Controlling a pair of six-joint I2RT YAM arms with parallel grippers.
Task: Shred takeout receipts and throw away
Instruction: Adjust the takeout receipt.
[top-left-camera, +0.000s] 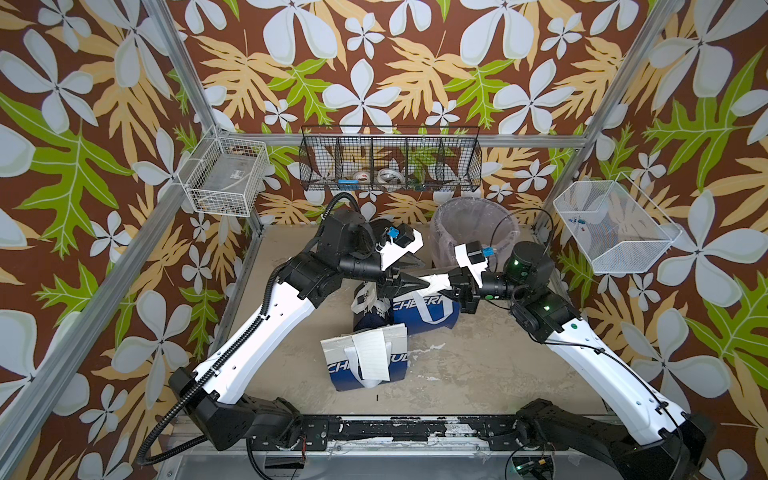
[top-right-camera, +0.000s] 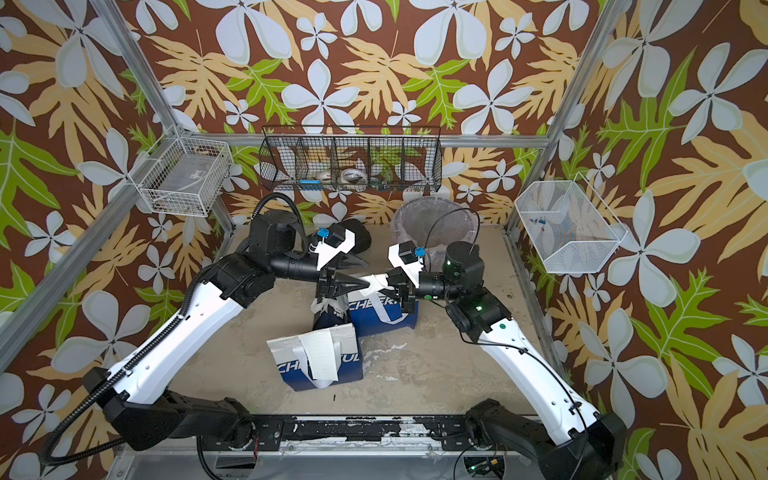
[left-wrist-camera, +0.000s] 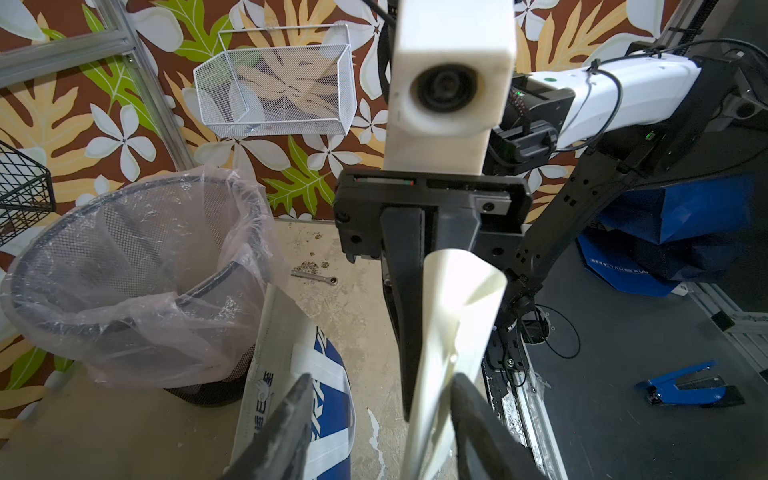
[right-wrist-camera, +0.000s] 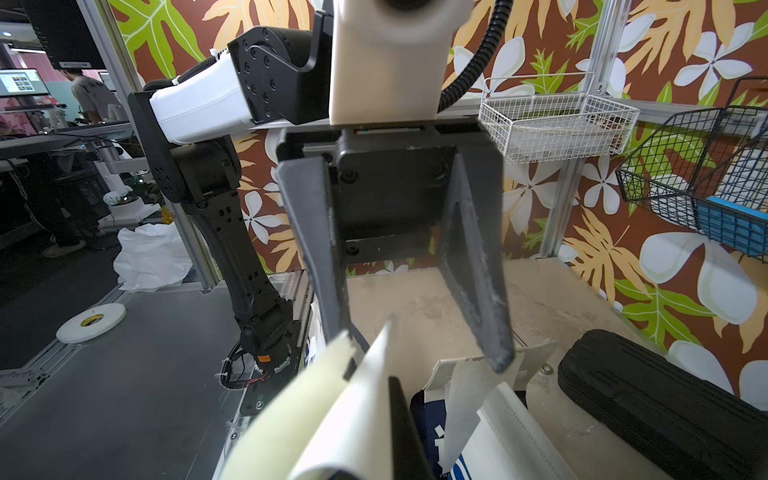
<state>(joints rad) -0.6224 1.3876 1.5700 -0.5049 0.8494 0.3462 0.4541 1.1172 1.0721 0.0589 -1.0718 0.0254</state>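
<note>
My right gripper (top-left-camera: 451, 281) (top-right-camera: 388, 283) is shut on one curled white takeout receipt (top-left-camera: 436, 283) (left-wrist-camera: 453, 316) (right-wrist-camera: 332, 415), held in the air above the bags. The left gripper (top-left-camera: 426, 273) (left-wrist-camera: 381, 380) faces it with jaws open. The receipt's free end reaches in between the left fingers (right-wrist-camera: 473, 257), close to one of them. A second receipt (top-left-camera: 372, 353) (top-right-camera: 319, 353) lies flat on the front blue-and-white bag (top-left-camera: 353, 376). Two more such bags (top-left-camera: 424, 318) stand under the grippers.
A mesh bin with a clear plastic liner (top-left-camera: 469, 224) (left-wrist-camera: 137, 266) stands at the back, just behind the right gripper. A black ribbed object (right-wrist-camera: 665, 407) lies near the back wall behind the left gripper. Wire baskets (top-left-camera: 390, 160) hang on the walls.
</note>
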